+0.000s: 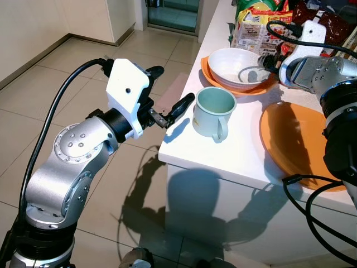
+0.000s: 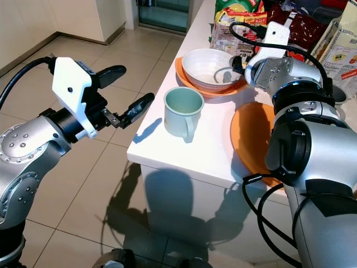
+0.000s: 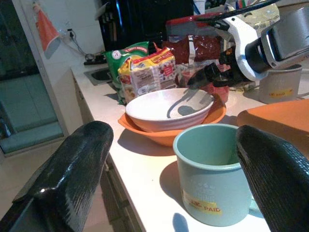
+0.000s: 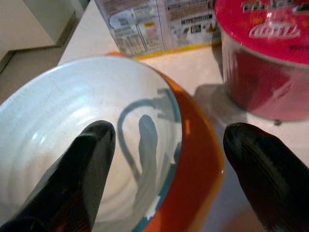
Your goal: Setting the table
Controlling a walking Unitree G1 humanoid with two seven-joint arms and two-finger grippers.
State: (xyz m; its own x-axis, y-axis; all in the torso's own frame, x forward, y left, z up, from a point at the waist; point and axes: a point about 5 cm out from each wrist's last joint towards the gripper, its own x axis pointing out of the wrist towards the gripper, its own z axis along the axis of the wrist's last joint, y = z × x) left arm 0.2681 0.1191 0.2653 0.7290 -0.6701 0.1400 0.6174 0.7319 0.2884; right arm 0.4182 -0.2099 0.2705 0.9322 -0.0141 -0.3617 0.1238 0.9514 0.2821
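A: Head views first. What is on the desk (image 1: 223,153)?
B: A white desk over a tiled floor (image 1: 83,72). A pale green mug (image 1: 214,111) stands upright near the desk's left corner, handle toward the robot. Behind it a white bowl (image 1: 239,67) sits in an orange bowl (image 1: 207,71). To the right of the mug lies a flat orange plate (image 1: 293,139). Food packets (image 1: 257,28) crowd the far end.

A: And the arms?
B: The left gripper (image 1: 170,92) hangs off the desk's left edge, just beside the mug but not touching; its fingers stand wide apart and hold nothing. The right gripper (image 2: 239,62) hovers at the white bowl's far right rim.

A: The left wrist view?
B: The two black fingers (image 3: 72,174) frame the scene, spread wide. Between them stands the mug (image 3: 215,174) with a yellow label, and beyond it the white bowl (image 3: 169,108) in the orange bowl, then the packets (image 3: 147,72). The right gripper (image 3: 210,75) shows above the bowl's far side.

A: The right wrist view?
B: Its fingers (image 4: 77,174) are wide apart and empty, one over the white bowl (image 4: 58,121), the other past the orange rim (image 4: 198,164). A red-lidded cup (image 4: 265,58) and a printed carton (image 4: 159,21) stand behind
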